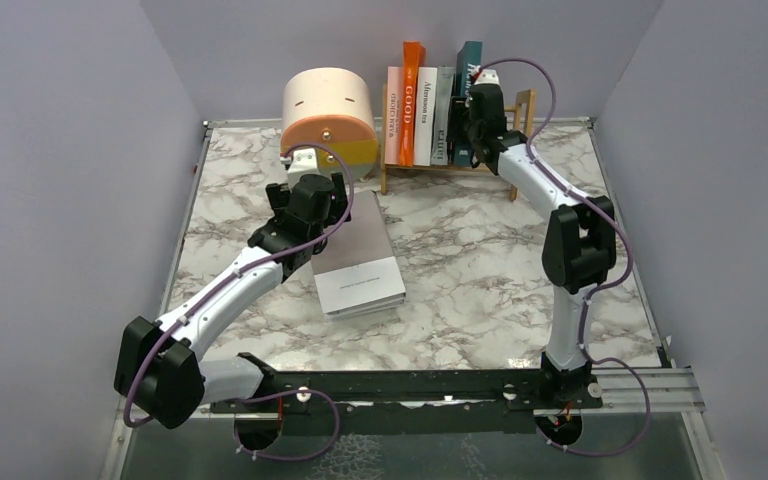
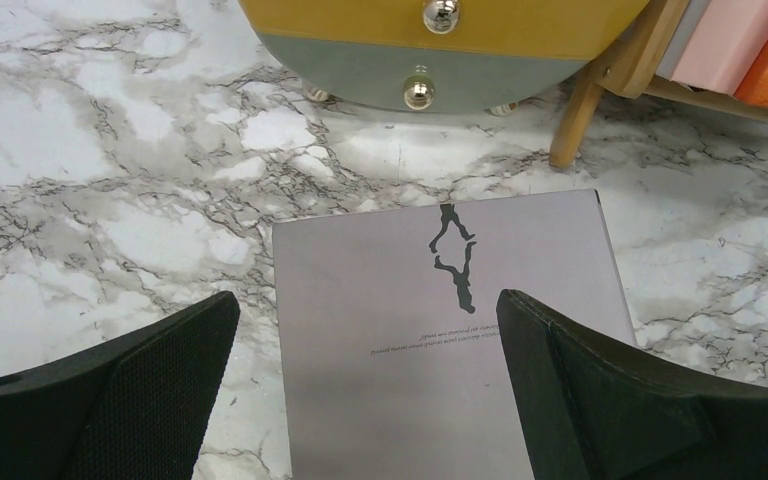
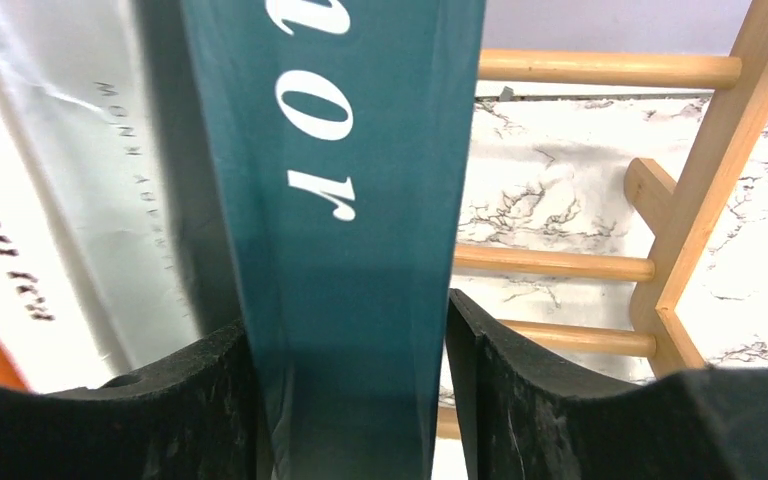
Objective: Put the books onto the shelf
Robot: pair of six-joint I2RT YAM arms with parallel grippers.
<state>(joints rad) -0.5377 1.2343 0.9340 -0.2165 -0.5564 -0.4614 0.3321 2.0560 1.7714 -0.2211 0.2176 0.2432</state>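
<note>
A grey book (image 1: pixel 365 265) lies flat on the marble table, seen close in the left wrist view (image 2: pixel 440 350). My left gripper (image 1: pixel 312 185) hovers over its far end, open wide (image 2: pixel 365 300), holding nothing. The shelf (image 1: pixel 525 105) stands at the back, its wooden slats clear in the right wrist view (image 3: pixel 700 200). On it stand pink (image 1: pixel 393 115), orange (image 1: pixel 410 100), white (image 1: pixel 426 115) and grey (image 1: pixel 444 110) books, then a teal book (image 1: pixel 470 60) at the right end. My right gripper (image 1: pixel 480 112) straddles the teal book (image 3: pixel 350 200); its jaws (image 3: pixel 350 330) stand open, with a thin gap at the right finger.
A round cream-orange-yellow drawer box (image 1: pixel 328 115) stands left of the shelf, close ahead of my left gripper (image 2: pixel 440 40). Lilac walls enclose the table on three sides. To the right of the teal book the shelf slats show bare (image 3: pixel 560 265).
</note>
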